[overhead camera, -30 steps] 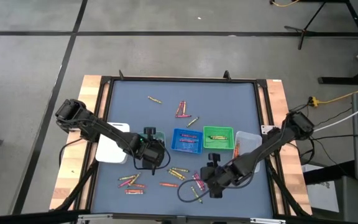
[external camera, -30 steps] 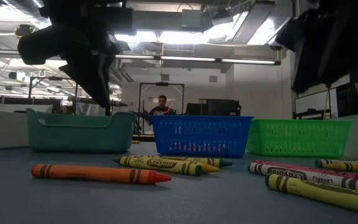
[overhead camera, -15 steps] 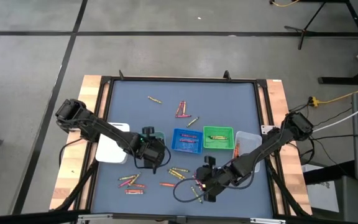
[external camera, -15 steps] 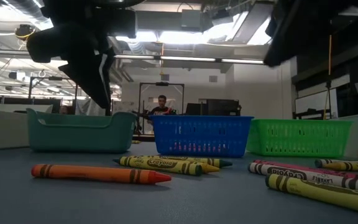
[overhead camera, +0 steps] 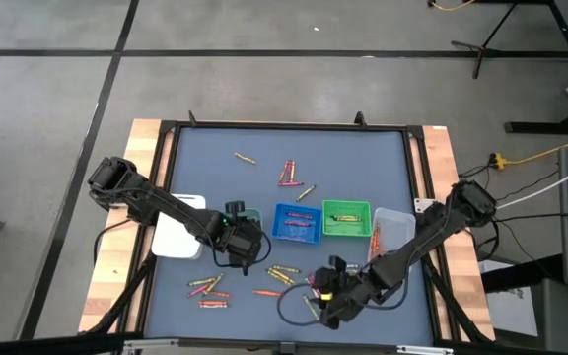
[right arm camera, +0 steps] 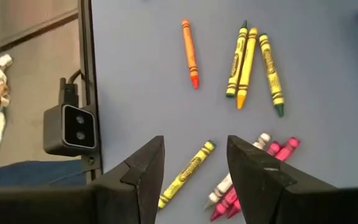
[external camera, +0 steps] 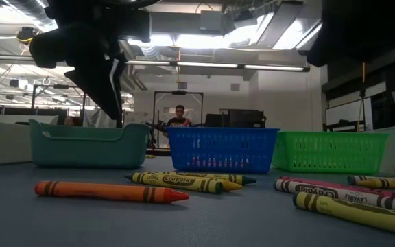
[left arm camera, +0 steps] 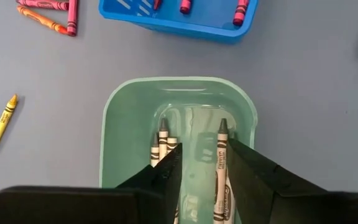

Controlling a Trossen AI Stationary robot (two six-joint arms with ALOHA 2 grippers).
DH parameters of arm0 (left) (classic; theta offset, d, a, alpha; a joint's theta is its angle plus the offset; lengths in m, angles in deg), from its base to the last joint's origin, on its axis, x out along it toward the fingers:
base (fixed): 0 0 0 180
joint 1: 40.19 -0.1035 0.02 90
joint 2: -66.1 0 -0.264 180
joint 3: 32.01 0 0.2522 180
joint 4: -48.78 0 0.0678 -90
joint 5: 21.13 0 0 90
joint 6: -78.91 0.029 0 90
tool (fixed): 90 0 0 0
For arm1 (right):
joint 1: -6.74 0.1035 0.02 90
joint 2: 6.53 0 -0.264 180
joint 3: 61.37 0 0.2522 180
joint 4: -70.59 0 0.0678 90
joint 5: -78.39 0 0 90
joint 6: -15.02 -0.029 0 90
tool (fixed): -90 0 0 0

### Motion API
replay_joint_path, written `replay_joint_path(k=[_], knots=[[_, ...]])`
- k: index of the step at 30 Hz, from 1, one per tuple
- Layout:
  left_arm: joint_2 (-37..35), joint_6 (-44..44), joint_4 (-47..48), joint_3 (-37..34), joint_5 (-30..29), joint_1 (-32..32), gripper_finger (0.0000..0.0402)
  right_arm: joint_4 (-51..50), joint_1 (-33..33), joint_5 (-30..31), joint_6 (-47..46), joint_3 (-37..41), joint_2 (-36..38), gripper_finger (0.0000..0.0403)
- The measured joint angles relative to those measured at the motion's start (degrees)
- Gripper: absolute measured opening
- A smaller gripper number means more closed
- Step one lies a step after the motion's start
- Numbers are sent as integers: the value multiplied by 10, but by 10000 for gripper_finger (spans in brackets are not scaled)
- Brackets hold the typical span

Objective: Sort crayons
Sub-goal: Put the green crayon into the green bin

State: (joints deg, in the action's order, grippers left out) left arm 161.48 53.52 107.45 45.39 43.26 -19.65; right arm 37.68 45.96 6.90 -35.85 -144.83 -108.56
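Loose crayons lie scattered on the blue-grey table: a bunch (overhead camera: 210, 289) near the front left, several (overhead camera: 284, 274) at the front middle, others (overhead camera: 287, 174) farther back. My left gripper (overhead camera: 240, 237) hangs open over the teal tray (left arm camera: 179, 130), its fingers on either side of the grey crayons (left arm camera: 220, 168) that lie flat on the tray floor. My right gripper (right arm camera: 194, 165) stands open above a yellow crayon (right arm camera: 185, 173) and pink and white crayons (right arm camera: 247, 171) near the table's front edge. An orange crayon (external camera: 108, 191) lies in front of the teal tray (external camera: 88, 144).
In a row stand a white tray (overhead camera: 177, 235), the teal tray, a blue tray (overhead camera: 297, 221) with crayons, a green tray (overhead camera: 346, 218) with a yellow-green crayon and a clear tray (overhead camera: 392, 225). A small camera (right arm camera: 73, 130) sits at the table's front rail. A person (external camera: 178, 116) sits far behind the table.
My right gripper has moved toward the table's near edge and a little to the left, over the front-middle crayons, and its wrist has rolled. The crayons on the table have not moved.
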Motion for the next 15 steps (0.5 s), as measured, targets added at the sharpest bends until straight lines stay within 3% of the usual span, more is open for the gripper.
replay_joint_path(k=[15], knots=[[0,0,-23,0,0,0,109,21,15,28,-45,0,-29,172]])
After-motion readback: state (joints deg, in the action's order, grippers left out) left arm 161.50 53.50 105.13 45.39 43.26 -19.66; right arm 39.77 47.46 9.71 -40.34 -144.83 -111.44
